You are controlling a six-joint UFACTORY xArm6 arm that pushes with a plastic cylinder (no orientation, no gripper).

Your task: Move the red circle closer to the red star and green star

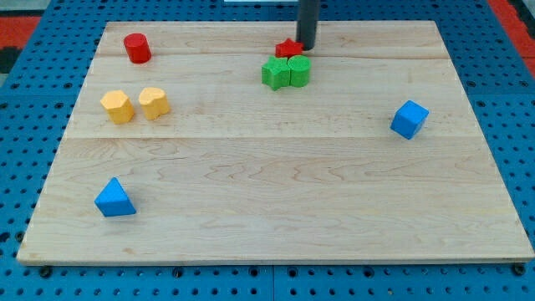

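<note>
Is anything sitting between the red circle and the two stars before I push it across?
Nothing visible: bare board runs from the red circle rightward to the red star and green star. My tip rests at the red star's right.

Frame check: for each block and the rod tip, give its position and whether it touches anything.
my tip: top centre, against the red star's right side.
red star: just above the green pair.
green star: touching the green block on its right.
red circle: upright, alone, top left.
two yellow blocks: side by side, left.
blue triangle: bottom left, alone.
blue cube: right, alone.
</note>
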